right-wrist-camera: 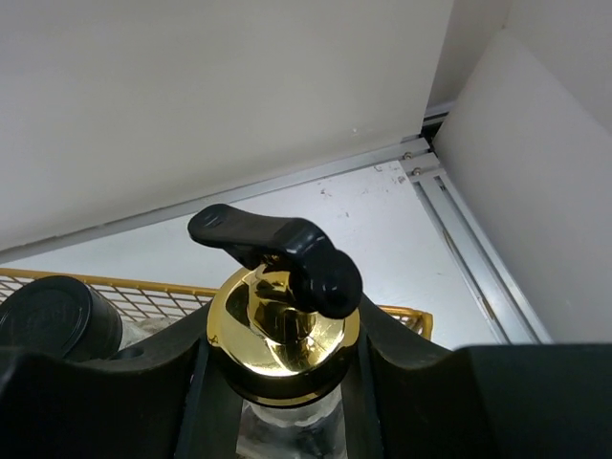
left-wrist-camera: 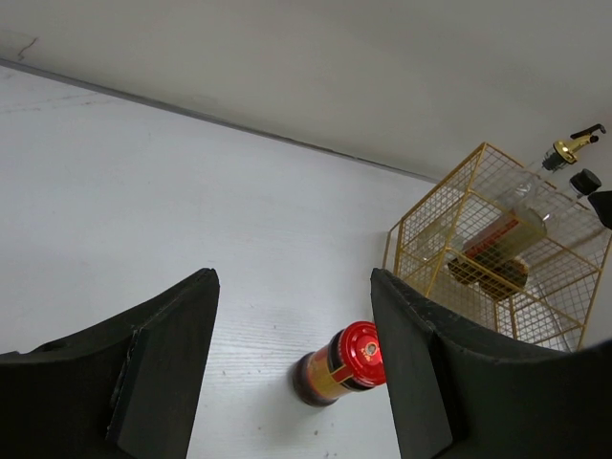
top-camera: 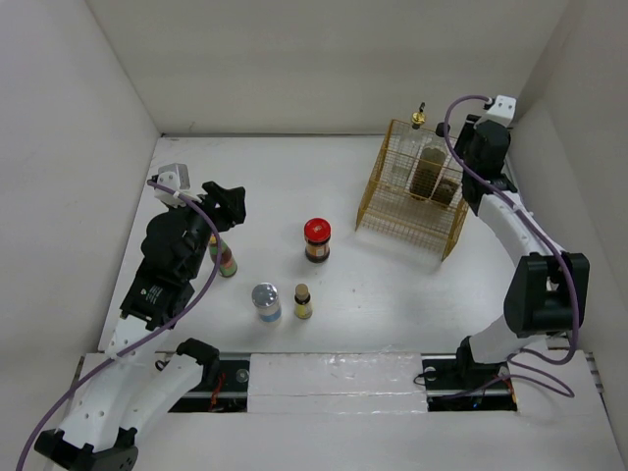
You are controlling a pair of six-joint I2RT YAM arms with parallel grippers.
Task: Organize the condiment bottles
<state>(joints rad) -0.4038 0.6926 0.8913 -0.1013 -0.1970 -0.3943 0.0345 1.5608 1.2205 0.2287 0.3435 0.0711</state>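
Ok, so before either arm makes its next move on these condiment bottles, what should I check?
1. Right gripper shut on the gold-spouted bottle at its neck: ok.
2. That bottle resting on the floor of the gold wire basket: cannot tell.
3. Left gripper open and empty: ok.
4. Red-lidded jar upright, standing free: ok.
5. Colourful-labelled bottle clear of the left arm: not ok, it stands right beside it.
6. Silver-lidded jar and small yellow bottle upright: ok.
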